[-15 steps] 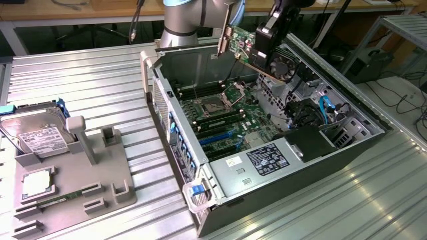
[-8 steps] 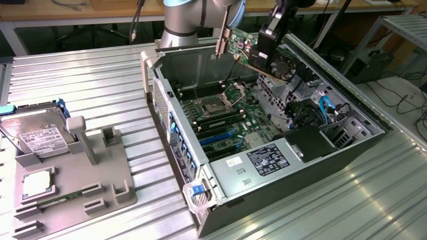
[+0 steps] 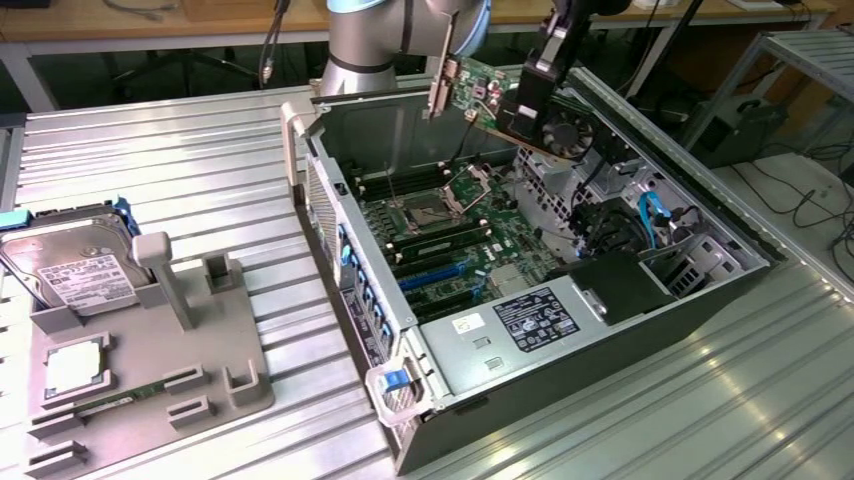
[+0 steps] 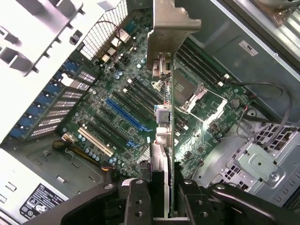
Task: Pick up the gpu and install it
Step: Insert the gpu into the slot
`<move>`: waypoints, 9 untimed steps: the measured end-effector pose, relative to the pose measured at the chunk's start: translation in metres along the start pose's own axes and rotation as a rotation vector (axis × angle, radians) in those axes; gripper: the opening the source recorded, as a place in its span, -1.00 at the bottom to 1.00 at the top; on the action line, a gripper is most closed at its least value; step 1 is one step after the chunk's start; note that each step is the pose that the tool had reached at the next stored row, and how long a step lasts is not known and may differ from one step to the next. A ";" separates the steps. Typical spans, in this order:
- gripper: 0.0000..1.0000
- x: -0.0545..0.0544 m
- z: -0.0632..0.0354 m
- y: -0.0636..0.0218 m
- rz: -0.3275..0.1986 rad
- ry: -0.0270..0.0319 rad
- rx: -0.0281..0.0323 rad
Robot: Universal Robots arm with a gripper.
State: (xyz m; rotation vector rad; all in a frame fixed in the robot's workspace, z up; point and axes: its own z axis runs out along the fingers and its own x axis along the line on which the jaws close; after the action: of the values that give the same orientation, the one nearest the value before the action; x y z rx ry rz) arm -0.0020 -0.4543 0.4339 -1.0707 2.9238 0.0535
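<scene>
While the gpu [image 3: 514, 108] hangs in the air above the far end of the open computer case [image 3: 747, 290], I count the pick-up as done and the install as not yet done. My gripper [image 4: 161, 199] is clamped on the middle of the card, a finger pressed to each face, and holds it on edge. The silver bracket [image 4: 171, 18] is at one end, toward the case's rear wall. In the exterior view the card's green board and its round black fan [image 3: 567, 130] show clear of the case rim, touching nothing inside. Below it lies the motherboard [image 3: 454, 230], flat on the case floor, with its long blue slot [image 4: 126, 114] open and bare. The card sits to one side of that slot and nearer the processor socket [image 4: 199, 98]. From this angle I cannot say for certain how well the card's lower edge lines up with any slot. On the ribbed metal table [image 3: 187, 150], at the exterior view's left edge, the grey parts holder [image 3: 200, 350] carries a hard drive [image 3: 80, 270]. So what is left is the seating itself.
</scene>
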 end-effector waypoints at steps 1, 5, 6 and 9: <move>-0.44 0.000 0.0000 0.0000 -0.010 0.0003 -0.0004; -0.44 0.000 0.0000 0.0000 -0.051 0.0011 -0.0019; -0.44 0.000 0.0000 0.0000 -0.062 0.0014 -0.0023; -0.44 0.000 0.0000 0.0000 -0.098 0.0022 -0.0037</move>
State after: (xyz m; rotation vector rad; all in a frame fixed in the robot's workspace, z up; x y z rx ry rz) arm -0.0019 -0.4543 0.4339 -1.2135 2.8693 0.0556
